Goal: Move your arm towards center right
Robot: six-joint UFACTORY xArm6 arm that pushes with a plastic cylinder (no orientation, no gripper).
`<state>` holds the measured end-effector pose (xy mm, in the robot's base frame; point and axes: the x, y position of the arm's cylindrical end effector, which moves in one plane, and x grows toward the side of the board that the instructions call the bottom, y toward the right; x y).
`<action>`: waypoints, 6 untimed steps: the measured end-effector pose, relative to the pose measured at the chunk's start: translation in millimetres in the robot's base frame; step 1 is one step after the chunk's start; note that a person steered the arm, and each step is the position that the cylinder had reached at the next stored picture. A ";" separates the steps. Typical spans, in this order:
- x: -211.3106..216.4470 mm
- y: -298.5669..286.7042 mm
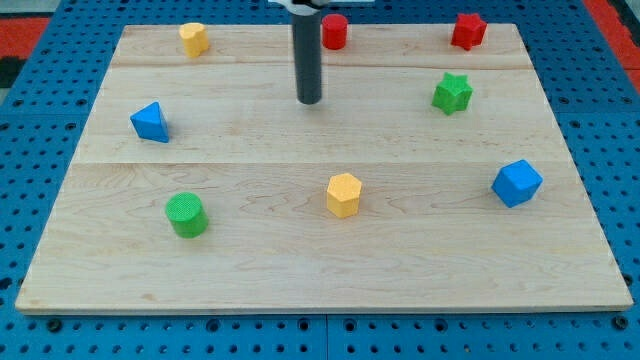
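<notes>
Your tip [310,100] rests on the wooden board [250,240] at its far middle, just near-left of the red cylinder [334,31] and well left of the green star [452,92]; it is a bare rod with nothing to open or close, and it touches no block. To its right along the far edge sits the red star [467,30], with the blue cube [516,183] at the right side nearer you. Elsewhere you have the yellow block [193,38] far left, the blue triangular block [150,122] at left, the green cylinder [186,215] near left and the yellow hexagonal block [343,194] near the middle.

Red star [467,30], green cylinder [186,215], pale wood board [300,270].
</notes>
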<state>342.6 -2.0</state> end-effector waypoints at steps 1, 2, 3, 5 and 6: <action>14.9 30.9; 16.4 88.0; 18.9 157.7; 66.6 236.0; 72.8 283.8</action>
